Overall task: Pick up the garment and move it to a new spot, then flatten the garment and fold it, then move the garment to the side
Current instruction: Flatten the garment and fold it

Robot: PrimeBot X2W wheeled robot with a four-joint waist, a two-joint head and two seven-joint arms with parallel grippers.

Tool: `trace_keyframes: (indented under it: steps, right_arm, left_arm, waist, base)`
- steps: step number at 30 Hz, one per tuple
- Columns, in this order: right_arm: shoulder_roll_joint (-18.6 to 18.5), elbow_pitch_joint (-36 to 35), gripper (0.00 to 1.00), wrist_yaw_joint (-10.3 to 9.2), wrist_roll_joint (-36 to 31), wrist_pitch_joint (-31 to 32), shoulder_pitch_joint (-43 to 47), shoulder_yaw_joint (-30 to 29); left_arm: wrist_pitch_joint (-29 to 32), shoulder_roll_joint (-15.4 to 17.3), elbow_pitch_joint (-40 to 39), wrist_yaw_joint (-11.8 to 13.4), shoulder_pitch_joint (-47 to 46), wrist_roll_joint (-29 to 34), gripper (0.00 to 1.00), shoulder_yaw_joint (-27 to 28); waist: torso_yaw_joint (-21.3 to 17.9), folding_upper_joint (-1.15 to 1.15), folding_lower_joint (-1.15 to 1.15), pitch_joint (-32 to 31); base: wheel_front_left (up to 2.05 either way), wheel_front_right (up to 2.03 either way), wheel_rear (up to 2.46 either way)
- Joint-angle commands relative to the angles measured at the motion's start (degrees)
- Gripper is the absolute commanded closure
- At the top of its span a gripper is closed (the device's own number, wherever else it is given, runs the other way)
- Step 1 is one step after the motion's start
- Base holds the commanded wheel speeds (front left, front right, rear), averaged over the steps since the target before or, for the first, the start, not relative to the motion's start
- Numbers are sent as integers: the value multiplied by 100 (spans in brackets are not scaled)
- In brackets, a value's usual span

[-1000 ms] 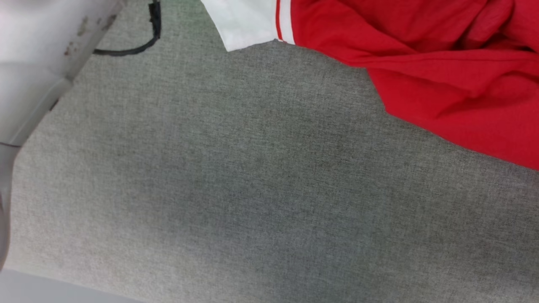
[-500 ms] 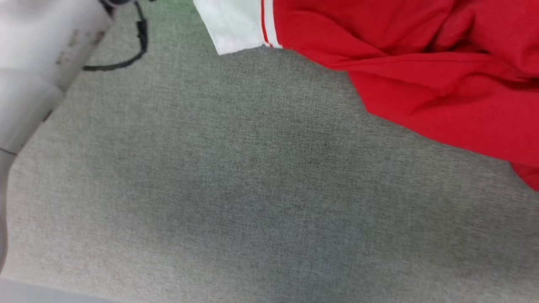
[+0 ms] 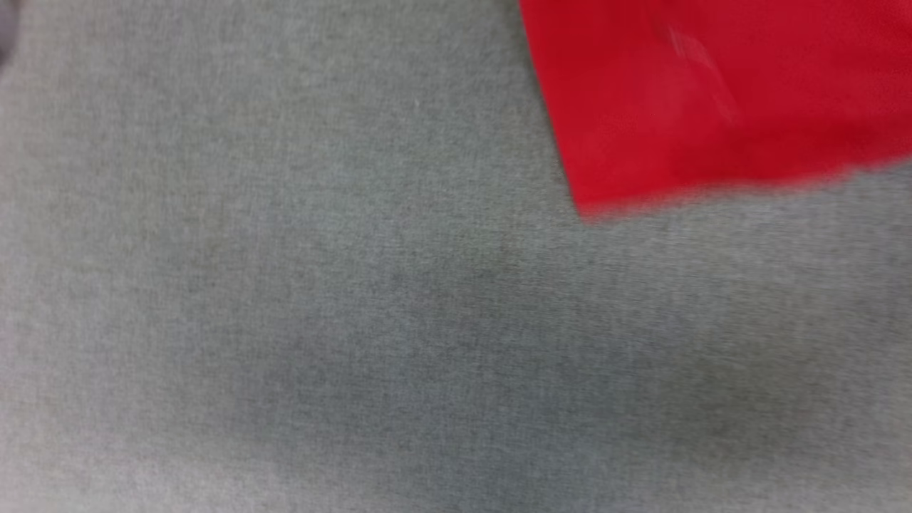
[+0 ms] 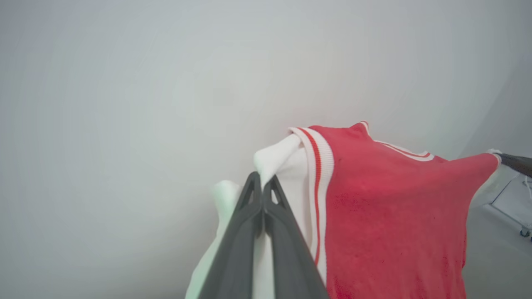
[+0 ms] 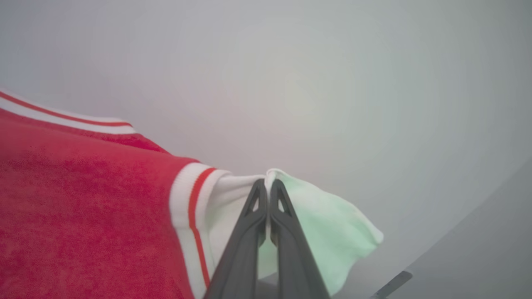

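The garment (image 4: pixel 386 216) is a red jersey with white sleeves and red-and-white striped trim, held up and stretched between both arms. My left gripper (image 4: pixel 262 180) is shut on the white sleeve at one shoulder. My right gripper (image 5: pixel 268 187) is shut on the other white sleeve. In the left wrist view the right gripper's dark fingertips (image 4: pixel 513 162) pinch the far shoulder corner. In the head view a blurred red lower corner of the garment (image 3: pixel 712 100) hangs over the grey cloth surface (image 3: pixel 356 320). The printed characters are hidden.
A pale plain wall (image 4: pixel 166 83) stands behind the lifted garment in both wrist views. A white frame with a small caster (image 4: pixel 524 231) stands at the far right of the left wrist view.
The head camera has shifted and the picture is blurred. The garment, crumpled on the grey surface before, now hangs with a straight lower corner; the white sleeve and the black cable have left the view.
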Motion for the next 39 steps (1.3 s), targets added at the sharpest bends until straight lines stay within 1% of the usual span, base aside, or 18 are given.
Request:
trace_keyframes:
  steps: [1, 4, 6, 9, 13, 16, 19, 21, 22, 26, 29, 32, 34, 35, 36, 37, 39]
  right_arm:
    - [103, 217, 100, -9, -179, -285, -171, -70]
    - [457, 733, 100, -9, -321, -929, -429, -287]
    - [593, 1035, 100, -9, -415, -1306, -575, -373]
    - [799, 1259, 100, -10, -361, -1533, -491, -422]
    - [715, 1198, 100, -10, -438, -1510, -110, -195]
    - [548, 901, 100, -10, -357, -1474, 351, -21]
    - [313, 356, 100, -9, -258, -1418, 991, 216]
    - [72, -48, 100, -9, -139, -1424, 1471, 360]
    - [-33, -335, 100, -9, -83, -1397, 1743, 468]
    - [-596, -1315, 100, -9, 265, -1276, 2808, 662]
    - [-1014, -2089, 100, -9, 604, -1098, 3572, 719]
    - [-1430, -2838, 100, -9, 987, -921, 4321, 769]
    - [-1708, -3343, 100, -9, 1262, -836, 4781, 791]
    - [-1708, -3343, 100, -9, 1262, -836, 4781, 791]
    - [-2040, -3766, 100, -9, 1389, -776, 5156, 810]
    - [-2040, -3766, 100, -9, 1389, -776, 5156, 810]
    - [-2297, -4158, 100, -9, 1523, -783, 5542, 837]
  left_arm:
    - [-254, -2, 109, 18, -164, 34, 100, 92]
    - [-674, -40, 329, 18, -442, -56, 100, 356]
    - [-825, -18, 420, 18, -558, -60, 100, 513]
    - [-895, 30, 373, 18, -437, -125, 100, 704]
    - [-909, 182, 0, 18, 123, -278, 100, 778]
    - [-912, 404, -515, 18, 840, -439, 100, 698]
    - [-813, 703, -1209, 18, 1750, -616, 100, 426]
    - [-784, 939, -1791, 16, 2400, -740, 100, 217]
    - [-803, 1120, -2018, 16, 2715, -784, 100, 139]
    - [-862, 1626, -3046, 15, 3997, -1098, 100, -37]
    - [-892, 2137, -3735, 15, 4848, -1118, 100, -192]
    - [-904, 2519, -4250, 14, 5560, -1010, 100, -324]
    - [-911, 2678, -4488, 14, 5933, -927, 100, -323]
    - [-911, 2678, -4488, 14, 5933, -927, 100, -323]
    - [-913, 2804, -4701, 14, 6276, -806, 100, -269]
    - [-913, 2804, -4701, 14, 6276, -806, 100, -269]
    - [-910, 2898, -4892, 14, 6594, -635, 100, -211]
  waist:
    - [-183, 0, 0, -249]
    - [-254, 0, 0, -470]
    - [-284, 0, 0, -612]
    - [-319, 0, 0, -793]
    - [-318, 0, 0, -984]
    - [-318, 0, 0, -1116]
    - [-342, 0, 0, -1261]
    - [-356, 0, 0, -1378]
    - [-376, 0, 0, -1429]
    - [-430, 0, 0, -1579]
    - [-497, 0, 0, -1682]
    - [-526, 0, 0, -1772]
    - [-517, 0, 0, -1830]
    - [-517, 0, 0, -1830]
    - [-506, 0, 0, -1874]
    - [-506, 0, 0, -1874]
    - [-501, 0, 0, -1900]
  base:
    - [0, 0, 0]
    - [0, 0, 0]
    - [0, 0, 0]
    - [0, 0, 0]
    - [0, 0, 0]
    - [0, 0, 0]
    - [0, 0, 0]
    - [0, 0, 0]
    - [0, 0, 0]
    - [0, 0, 0]
    - [0, 0, 0]
    - [0, 0, 0]
    - [0, 0, 0]
    - [0, 0, 0]
    - [0, 0, 0]
    - [0, 0, 0]
    - [0, 0, 0]
